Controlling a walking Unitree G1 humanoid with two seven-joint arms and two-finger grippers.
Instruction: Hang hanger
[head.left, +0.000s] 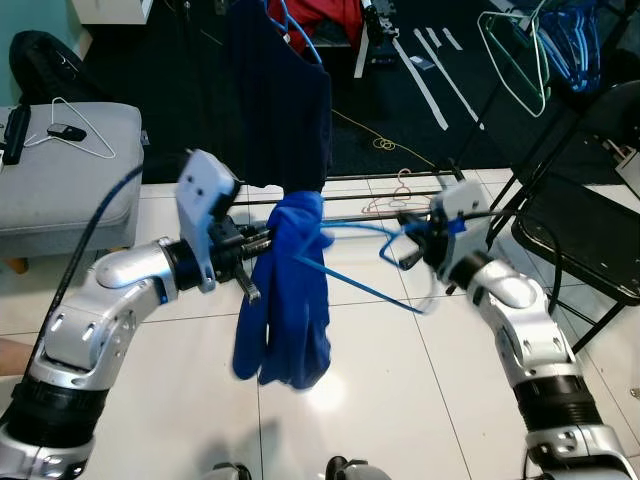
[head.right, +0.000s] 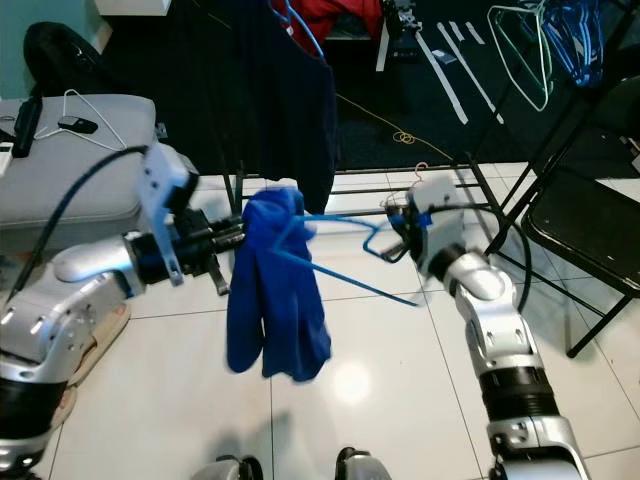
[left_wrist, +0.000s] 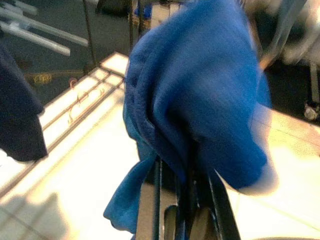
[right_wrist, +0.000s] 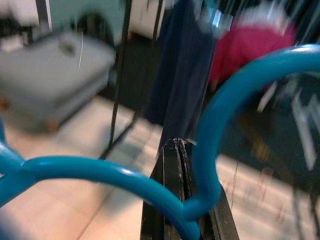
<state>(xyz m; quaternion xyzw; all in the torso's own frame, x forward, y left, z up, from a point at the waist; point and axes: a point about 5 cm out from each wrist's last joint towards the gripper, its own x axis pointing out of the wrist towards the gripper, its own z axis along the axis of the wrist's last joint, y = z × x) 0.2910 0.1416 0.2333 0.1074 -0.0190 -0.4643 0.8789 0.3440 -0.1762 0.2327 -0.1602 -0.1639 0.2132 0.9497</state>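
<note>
hanger (head.left: 372, 262) (blue) pinched in right claw (head.left: 418, 243); left claw (head.left: 262, 250) clamps blue garment (head.left: 288, 300).

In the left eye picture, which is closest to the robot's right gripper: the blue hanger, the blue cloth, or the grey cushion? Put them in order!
From the right gripper:
1. Blue hanger: held in its fingers by the hook.
2. Blue cloth: draped mid-picture, toward the robot's left, gripped by the left gripper.
3. Grey cushion: far off on the robot's left.

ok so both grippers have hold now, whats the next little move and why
Probably raise the blue hanger toward the rack, hook first. The right gripper pinches it at the hook, the left gripper is shut on the blue cloth draped over it, and it's low over the floor.
</note>
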